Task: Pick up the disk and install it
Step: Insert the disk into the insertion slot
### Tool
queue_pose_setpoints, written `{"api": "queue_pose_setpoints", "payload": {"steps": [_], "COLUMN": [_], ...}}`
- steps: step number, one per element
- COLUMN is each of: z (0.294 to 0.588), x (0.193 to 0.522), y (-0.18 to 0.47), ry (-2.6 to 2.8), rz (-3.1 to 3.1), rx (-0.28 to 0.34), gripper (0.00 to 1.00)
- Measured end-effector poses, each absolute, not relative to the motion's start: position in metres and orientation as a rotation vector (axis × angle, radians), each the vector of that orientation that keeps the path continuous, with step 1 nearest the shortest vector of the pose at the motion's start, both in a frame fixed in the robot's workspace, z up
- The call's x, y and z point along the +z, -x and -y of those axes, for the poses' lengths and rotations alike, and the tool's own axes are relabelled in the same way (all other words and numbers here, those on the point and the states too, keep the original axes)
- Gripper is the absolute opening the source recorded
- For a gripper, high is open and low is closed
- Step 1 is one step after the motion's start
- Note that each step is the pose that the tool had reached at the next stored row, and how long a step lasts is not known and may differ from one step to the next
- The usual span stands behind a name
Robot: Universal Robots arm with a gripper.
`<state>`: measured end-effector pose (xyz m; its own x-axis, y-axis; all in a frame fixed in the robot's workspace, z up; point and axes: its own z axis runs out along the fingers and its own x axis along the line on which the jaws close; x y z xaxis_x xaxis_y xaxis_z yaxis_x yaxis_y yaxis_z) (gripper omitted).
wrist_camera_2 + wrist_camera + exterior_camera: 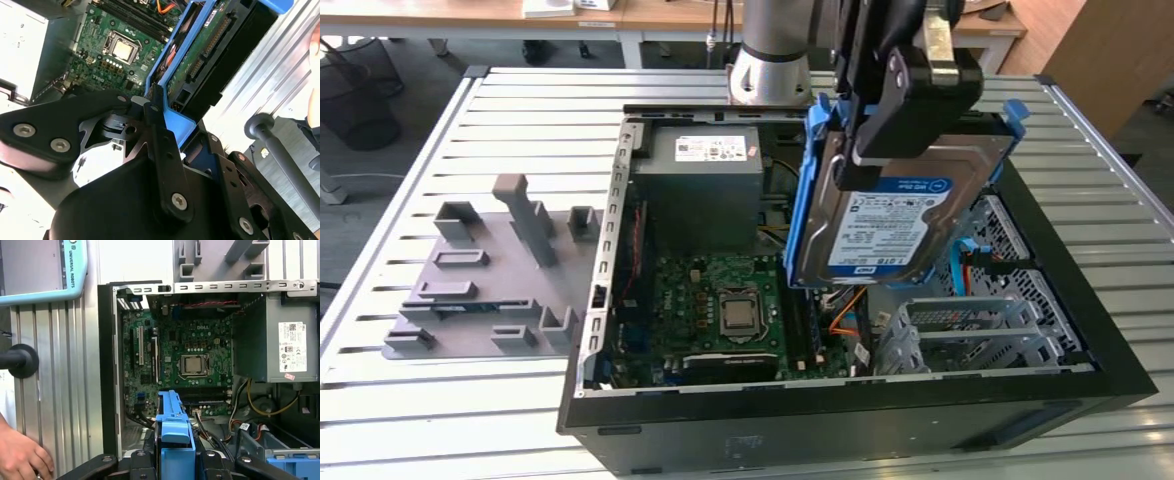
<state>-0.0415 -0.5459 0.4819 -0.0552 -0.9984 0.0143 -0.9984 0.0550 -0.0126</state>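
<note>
Silver disk (907, 215), framed by blue carrier rails, is recorded as lifted clear of the counter (520, 110) and suspended over the open computer case (854, 425). The gripper (903, 140) is seen at the disk's upper end, and in the second wrist view the fingers (160, 135) are pressed onto the blue rail from both sides, so the disk is judged firmly pinched. The disk is carried steeply tilted: its long axis runs from the fingers downward into the case, label face turned toward the exterior camera, circuit-board side (200, 55) turned away from that camera. The lower end is placed between the motherboard and the grey drive cage (961, 330), above both and touching neither. The cage lies below the disk and toward the exterior view's right, with a blue latch piece (974, 255) just above it. The power supply (698, 170) is noted well apart, on the exterior view's left. A person's hand (20, 455) is seen resting on the counter outside the case wall.
</note>
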Motion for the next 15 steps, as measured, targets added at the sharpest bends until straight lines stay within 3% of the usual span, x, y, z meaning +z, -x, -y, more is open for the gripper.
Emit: {"api": "queue_pose_setpoints", "payload": {"steps": [15], "z": [0.558], "x": [0.476], "y": [0.005], "ry": [-2.158], "rz": [2.28], "rx": [0.029], "gripper": [0.36]}}
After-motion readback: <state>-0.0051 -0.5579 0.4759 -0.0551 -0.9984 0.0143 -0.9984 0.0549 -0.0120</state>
